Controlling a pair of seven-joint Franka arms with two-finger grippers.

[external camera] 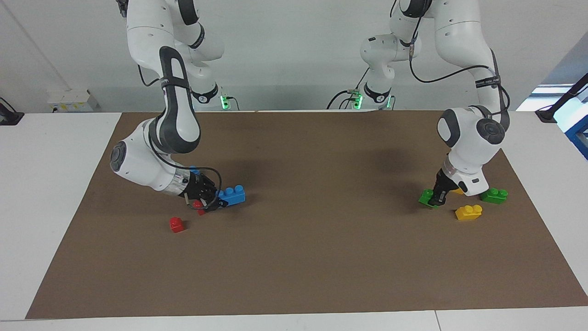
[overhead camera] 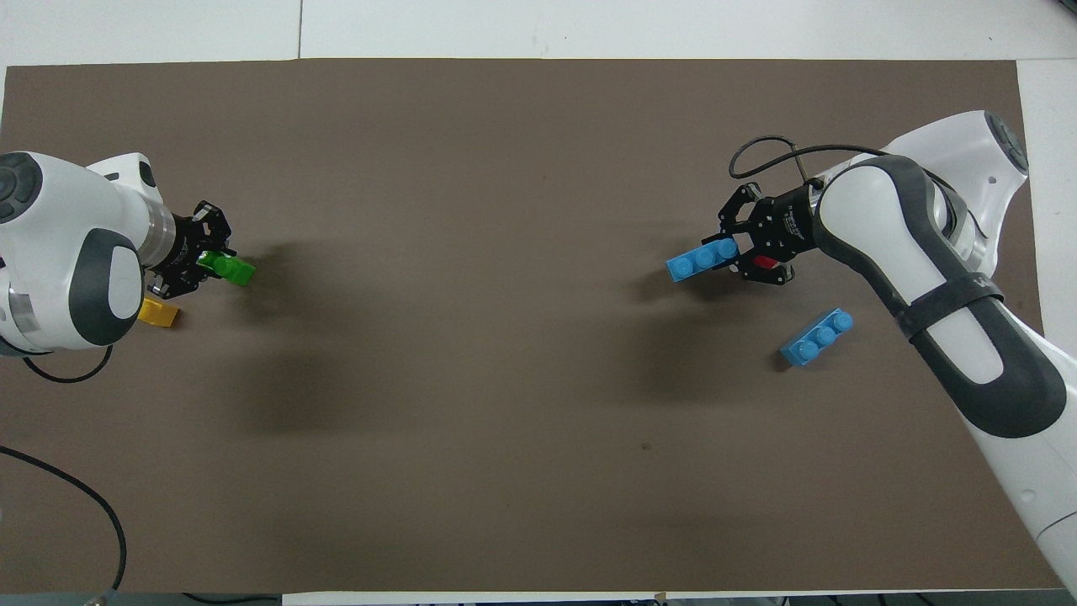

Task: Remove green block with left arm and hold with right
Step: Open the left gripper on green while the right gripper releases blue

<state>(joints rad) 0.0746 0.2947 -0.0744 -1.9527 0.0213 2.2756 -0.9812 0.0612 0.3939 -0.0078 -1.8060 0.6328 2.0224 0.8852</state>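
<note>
Your left gripper (external camera: 433, 198) was pinching the small lime-green plastic block (external camera: 426, 198) with two studs, just above the brown mat (external camera: 321, 257) at the left arm's end. Next to that green block sat a yellow plastic brick (external camera: 468, 212) and a darker green brick (external camera: 494, 195). Your right gripper (external camera: 215, 202) was clamped on a long blue plastic brick (external camera: 232, 195), well apart from the green block. So the pulling-off looked done. I think setting the green block down on the mat was left.
</note>
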